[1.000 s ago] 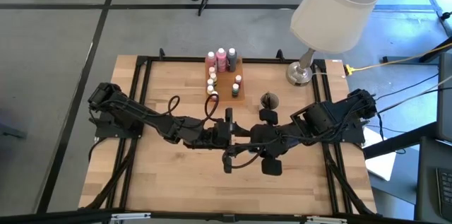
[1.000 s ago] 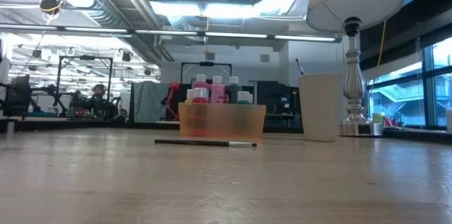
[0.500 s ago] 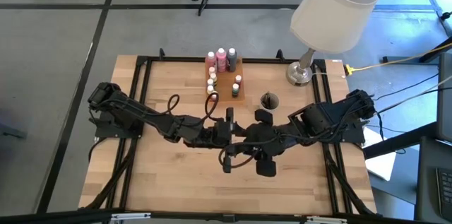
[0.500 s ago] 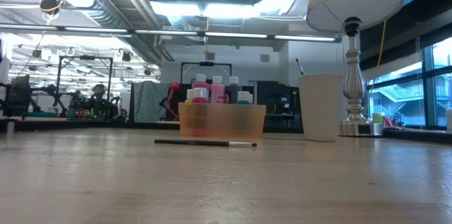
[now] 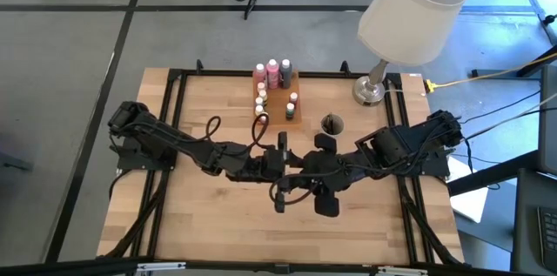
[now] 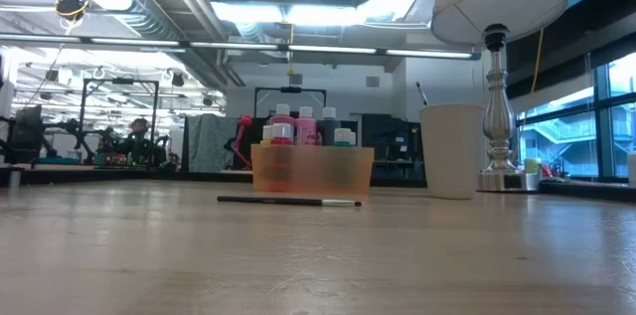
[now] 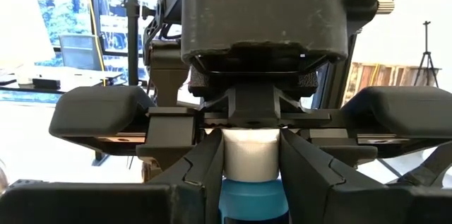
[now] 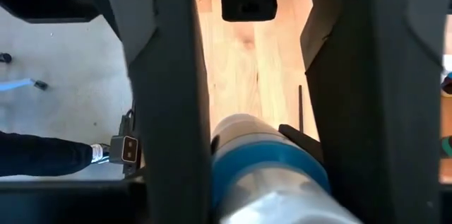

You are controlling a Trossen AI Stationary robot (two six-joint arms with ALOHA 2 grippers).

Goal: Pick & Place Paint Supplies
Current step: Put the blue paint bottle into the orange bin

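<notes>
Both arms meet over the middle of the table (image 5: pixel 218 224), near the tray (image 5: pixel 280 102), and a blue bottle (image 7: pixel 251 199) with a white cap (image 7: pixel 251 157) sits between them. This looks like a handover: the bottle is shared in mid-air so 1 arm can pass it toward the tray side.

The left gripper (image 7: pixel 251 164) pinches the bottle, its 2 fingers (image 7: pixel 205 171) pressed against the cap from either side. In the right wrist view the bottle lies between the right gripper's (image 8: pixel 261 139) 2 fingers (image 8: pixel 169 97); 1 finger touches it, but a strip of table shows at the other side. So I cannot tell whether the right claw is gripping or just spread around it.

The left arm reaches in high and stretched from the left edge, wrist level. The right arm mirrors it from the right edge, and the 2 wrists nearly butt head to head above the wood.

The other bottles (image 5: pixel 271 71) stand upright in the tray at the far side, grouped so they stay tidy. 1 brush (image 6: pixel 288 200) lies flat on the table just before the tray. A cup (image 5: pixel 332 124) stands beside the tray, near a lamp (image 5: pixel 409 6).
</notes>
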